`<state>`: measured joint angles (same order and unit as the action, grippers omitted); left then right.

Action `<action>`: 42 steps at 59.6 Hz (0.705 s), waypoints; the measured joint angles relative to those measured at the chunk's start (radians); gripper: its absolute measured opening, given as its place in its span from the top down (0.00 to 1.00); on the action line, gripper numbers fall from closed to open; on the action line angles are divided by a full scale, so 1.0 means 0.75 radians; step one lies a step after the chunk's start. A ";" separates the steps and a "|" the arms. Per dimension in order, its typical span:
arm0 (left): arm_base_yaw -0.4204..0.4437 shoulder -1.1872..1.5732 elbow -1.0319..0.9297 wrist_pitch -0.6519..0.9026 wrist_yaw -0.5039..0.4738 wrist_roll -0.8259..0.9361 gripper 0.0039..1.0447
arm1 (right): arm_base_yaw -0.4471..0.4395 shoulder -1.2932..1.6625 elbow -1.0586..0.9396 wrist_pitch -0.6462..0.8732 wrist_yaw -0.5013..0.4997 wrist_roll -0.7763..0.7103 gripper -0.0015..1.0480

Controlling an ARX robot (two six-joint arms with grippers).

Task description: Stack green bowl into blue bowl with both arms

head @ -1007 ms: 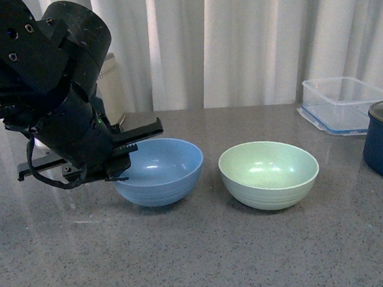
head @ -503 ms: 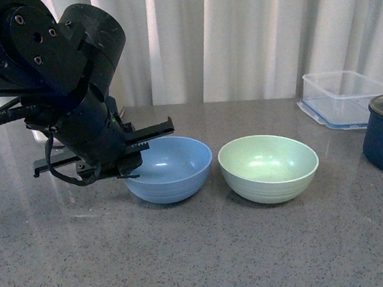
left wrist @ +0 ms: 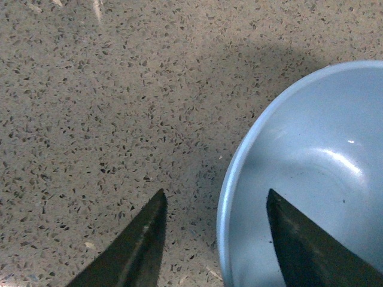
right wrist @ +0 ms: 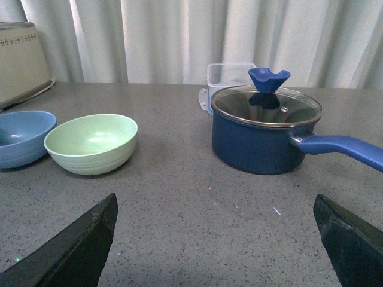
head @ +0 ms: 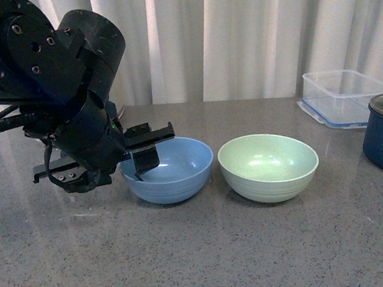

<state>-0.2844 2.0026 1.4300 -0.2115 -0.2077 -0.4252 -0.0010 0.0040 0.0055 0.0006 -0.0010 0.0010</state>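
My left claw (left wrist: 215, 196) was wide, straddling the blue bowl (head: 181, 175) rim, left of centre in the front view. Green bowl (head: 269, 166) sat just right of it. My right claw (right wrist: 215, 200) was wide and empty. I judged best: pinch the rim squarely, without tipping.

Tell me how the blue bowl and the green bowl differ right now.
The blue bowl is sky blue; the green bowl is pale mint. In the front view, the blue bowl sits left of the green bowl. The open left end effector straddles the blue bowl's rim, one finger inside and one outside; no end effector is at the green bowl. Both are round, ridged near the base, similar in size, upright and empty on the counter.
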 joint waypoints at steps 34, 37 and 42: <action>0.077 -1.065 -1.035 0.245 -0.117 0.327 0.06 | 0.000 0.000 0.000 0.000 0.000 0.001 0.10; 0.076 -1.123 -1.077 0.239 -0.118 0.331 0.06 | 0.000 0.000 0.000 0.000 0.000 0.001 0.10; 0.076 -1.137 -1.077 0.240 -0.118 0.332 0.06 | 0.000 0.000 0.000 0.000 -0.002 0.000 0.10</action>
<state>-0.2272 1.1496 0.6224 -0.0315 -0.2962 -0.1761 -0.0010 0.0040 0.0055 0.0006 -0.0021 0.0010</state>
